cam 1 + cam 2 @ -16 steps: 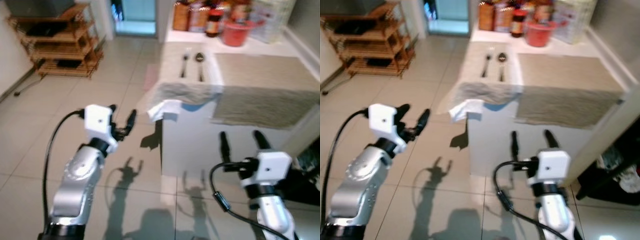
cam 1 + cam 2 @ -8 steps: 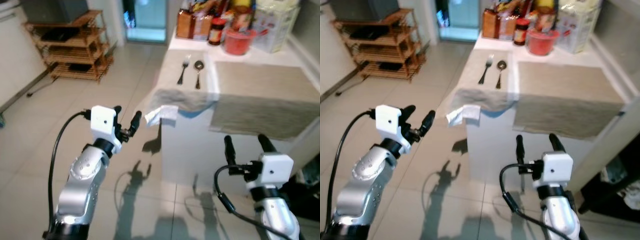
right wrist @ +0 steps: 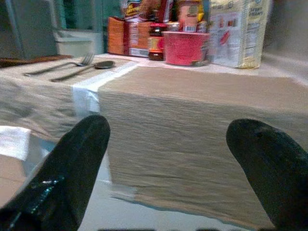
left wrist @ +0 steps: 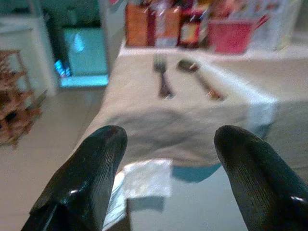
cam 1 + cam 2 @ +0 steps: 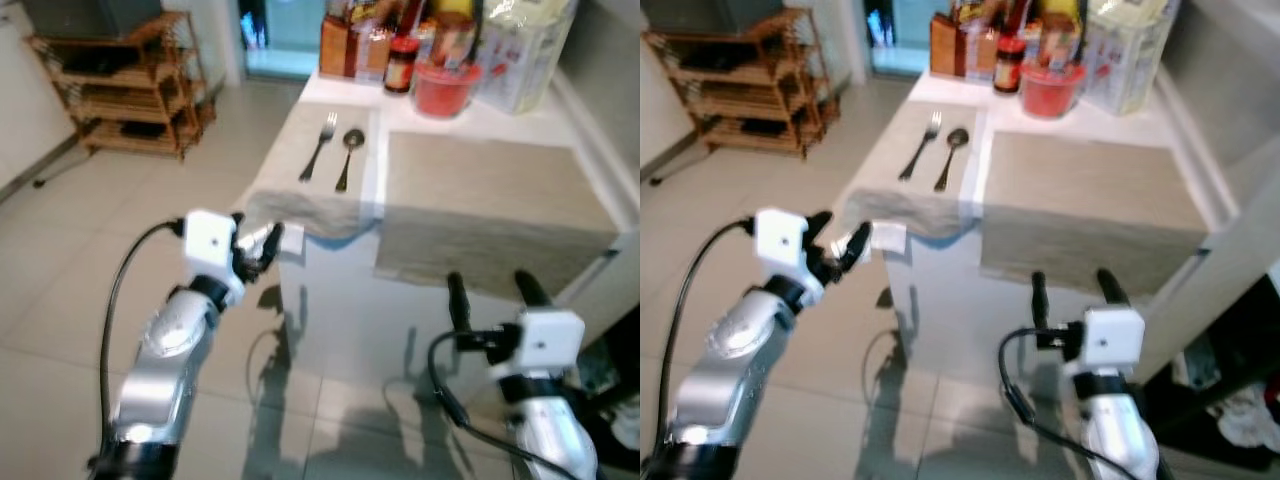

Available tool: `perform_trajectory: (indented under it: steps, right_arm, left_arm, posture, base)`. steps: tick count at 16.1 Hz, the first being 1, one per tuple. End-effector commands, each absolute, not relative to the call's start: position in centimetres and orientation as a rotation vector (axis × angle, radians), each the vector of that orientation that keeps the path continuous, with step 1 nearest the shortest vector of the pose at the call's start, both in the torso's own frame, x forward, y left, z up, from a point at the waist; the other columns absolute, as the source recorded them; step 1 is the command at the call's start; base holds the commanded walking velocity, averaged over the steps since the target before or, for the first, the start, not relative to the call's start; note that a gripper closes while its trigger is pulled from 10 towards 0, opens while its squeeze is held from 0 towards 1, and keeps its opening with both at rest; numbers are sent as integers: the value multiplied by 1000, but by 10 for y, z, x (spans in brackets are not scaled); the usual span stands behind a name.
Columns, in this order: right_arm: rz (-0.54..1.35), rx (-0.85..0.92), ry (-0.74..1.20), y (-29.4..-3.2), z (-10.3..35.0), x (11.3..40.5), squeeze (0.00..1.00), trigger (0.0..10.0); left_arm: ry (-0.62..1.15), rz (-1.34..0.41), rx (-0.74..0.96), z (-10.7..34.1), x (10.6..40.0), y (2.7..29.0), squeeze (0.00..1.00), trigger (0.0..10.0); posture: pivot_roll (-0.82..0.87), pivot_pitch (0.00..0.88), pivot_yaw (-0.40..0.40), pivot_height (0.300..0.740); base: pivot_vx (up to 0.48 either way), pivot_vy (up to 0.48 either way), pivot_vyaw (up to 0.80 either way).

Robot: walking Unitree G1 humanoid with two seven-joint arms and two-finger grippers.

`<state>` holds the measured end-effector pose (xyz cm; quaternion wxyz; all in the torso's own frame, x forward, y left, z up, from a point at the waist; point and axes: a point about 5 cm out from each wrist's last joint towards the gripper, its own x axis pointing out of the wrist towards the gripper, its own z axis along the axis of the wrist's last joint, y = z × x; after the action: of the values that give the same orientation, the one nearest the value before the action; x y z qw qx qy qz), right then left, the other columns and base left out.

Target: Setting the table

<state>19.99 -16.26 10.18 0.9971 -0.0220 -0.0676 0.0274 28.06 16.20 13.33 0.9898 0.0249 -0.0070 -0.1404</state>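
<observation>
Closer now to the surface (image 5: pixel 470 120), left pincer (image 5: pixel 254 243) reaches forward, fingers spread, fork (image 4: pixel 162 77) ahead; right pincer (image 5: pixel 485 290) low, fingers apart.

Fork, spoon and 2 placemats on the white table

A silver fork (image 5: pixel 320 146) and spoon (image 5: pixel 347 157) lie side by side, apart, heads toward the table's far edge, on a beige placemat (image 5: pixel 310 190) at the left end; its near edge droops over the table's front edge. A larger beige placemat (image 5: pixel 490 205) lies flat just beside it, also overhanging the front.
</observation>
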Motion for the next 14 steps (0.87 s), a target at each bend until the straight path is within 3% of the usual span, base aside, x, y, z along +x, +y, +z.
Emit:
perform_trajectory:
  steps: [1,3,14]
  right_arm:
    - [40,-74,-141,-170,104,199,0,10000]
    - [42,-76,-148,-170,106,199,0,10000]
    - [55,-77,-163,-166,108,203,0,10000]
  left_arm:
    - [-43,-288,60,139,283,158,0,10000]
    - [-86,-286,58,147,284,158,0,10000]
    - [-136,-320,79,161,291,147,0,10000]
  posture:
    - [-118,26,35,727]
    - [-115,23,34,727]
    - [-115,0,38,727]
  base:
    - [0,0,0]
    - [120,0,0]
    - [426,23,0]
